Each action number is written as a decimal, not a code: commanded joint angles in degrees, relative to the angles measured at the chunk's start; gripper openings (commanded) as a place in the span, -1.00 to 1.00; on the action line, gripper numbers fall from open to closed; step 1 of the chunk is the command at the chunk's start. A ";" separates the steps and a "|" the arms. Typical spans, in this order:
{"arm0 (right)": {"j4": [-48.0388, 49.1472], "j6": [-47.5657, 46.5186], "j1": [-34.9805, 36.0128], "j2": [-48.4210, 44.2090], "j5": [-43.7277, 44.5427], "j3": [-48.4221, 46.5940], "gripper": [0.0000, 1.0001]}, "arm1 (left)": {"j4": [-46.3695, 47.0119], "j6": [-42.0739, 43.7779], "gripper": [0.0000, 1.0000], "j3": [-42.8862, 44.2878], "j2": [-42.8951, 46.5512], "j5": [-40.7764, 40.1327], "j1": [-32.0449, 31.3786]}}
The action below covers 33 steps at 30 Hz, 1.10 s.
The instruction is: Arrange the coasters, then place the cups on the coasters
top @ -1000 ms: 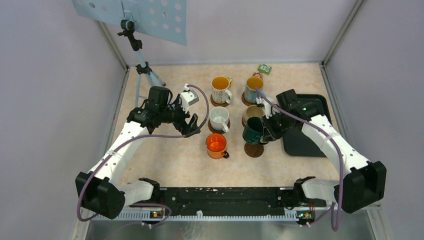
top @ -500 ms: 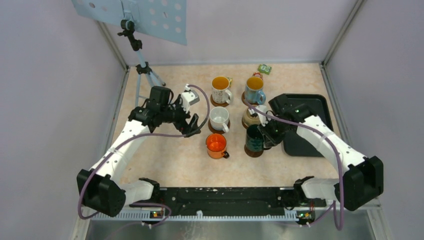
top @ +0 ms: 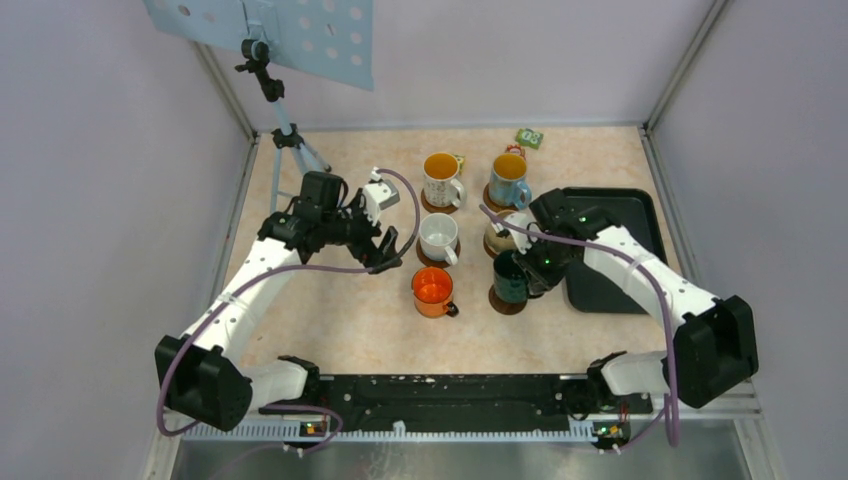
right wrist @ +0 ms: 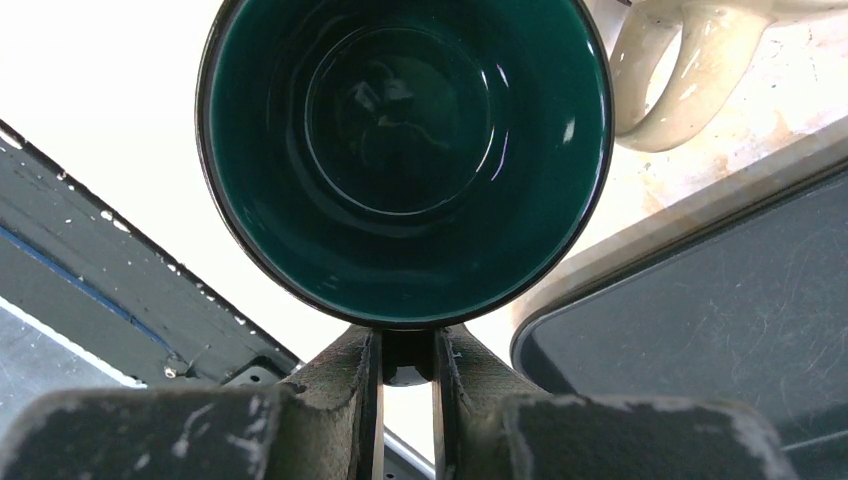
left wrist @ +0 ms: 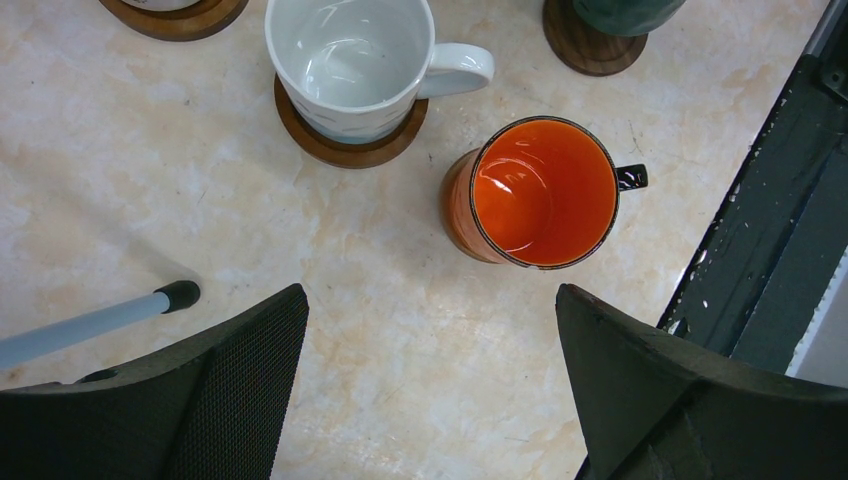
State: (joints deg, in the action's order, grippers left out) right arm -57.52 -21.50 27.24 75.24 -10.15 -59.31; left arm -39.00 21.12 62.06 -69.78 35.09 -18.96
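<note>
Six cups stand in two columns: white patterned [top: 441, 180], light blue [top: 508, 180], plain white [top: 437, 238], beige [top: 503, 232], orange [top: 433, 290] and dark green [top: 510, 277]. Brown coasters show under five of them, such as the one [top: 508, 300] below the dark green mug. No disc shows under the orange mug [left wrist: 540, 190]. My right gripper [right wrist: 405, 345] is shut on the handle of the upright dark green mug [right wrist: 405, 150]. My left gripper [left wrist: 430, 300] hangs open over bare table, near the orange and white [left wrist: 350, 65] mugs.
A black tray [top: 635, 215] lies right of the cups, partly under my right arm. A tripod [top: 290, 140] stands at the back left; one foot [left wrist: 180, 293] lies by my left finger. A small coloured packet [top: 529, 138] lies at the back. A black rail [top: 450, 390] runs along the near edge.
My right gripper has swung the dark green mug from tilted to upright and lowered it over its coaster. The left arm has not moved.
</note>
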 commanded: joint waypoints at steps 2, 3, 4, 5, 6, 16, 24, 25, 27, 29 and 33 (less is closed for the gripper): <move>4.12 -0.84 0.83 1.04 -0.73 0.32 -1.00 | 1.47 0.25 0.97 2.36 0.04 1.05 0.06; 4.06 -1.05 0.94 1.38 -0.68 0.27 -1.00 | 1.47 0.18 0.97 2.35 0.03 1.03 0.11; 3.98 -1.35 1.04 1.72 -0.64 0.39 -1.00 | 1.47 0.26 0.97 2.43 -0.08 0.93 0.11; 4.11 -1.39 1.07 2.16 -0.51 0.50 -1.00 | 1.47 0.30 0.97 2.35 -0.02 0.87 0.07; 4.15 -1.36 1.12 2.45 -0.47 0.50 -1.00 | 1.47 0.30 0.97 2.36 0.00 0.92 0.07; 2.83 -2.90 1.33 4.64 -0.30 0.50 -0.88 | 1.68 0.64 0.97 1.83 -0.07 0.57 0.07; 0.25 -4.63 1.32 4.35 -1.97 0.23 -0.27 | 1.83 0.54 0.98 1.78 -0.06 0.51 0.06; -0.05 -4.82 1.36 4.26 -2.04 0.25 -0.25 | 1.83 0.53 0.97 1.83 -0.06 0.44 0.06; -0.77 -5.27 1.32 4.13 -1.98 0.24 -0.22 | 1.83 0.62 0.97 1.81 0.05 0.42 0.06; -1.76 -5.83 1.32 4.16 -2.29 0.20 -0.20 | 1.83 0.69 0.97 1.88 0.09 0.31 0.07; -3.49 -7.15 1.32 3.55 -3.28 0.06 -0.10 | 1.81 0.58 0.97 1.88 0.15 0.29 0.07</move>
State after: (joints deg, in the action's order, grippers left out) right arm -58.76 -26.41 27.75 79.59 -11.51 -57.84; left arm -38.96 21.17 62.15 -69.93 34.94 -18.96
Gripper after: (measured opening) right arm 0.426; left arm 0.987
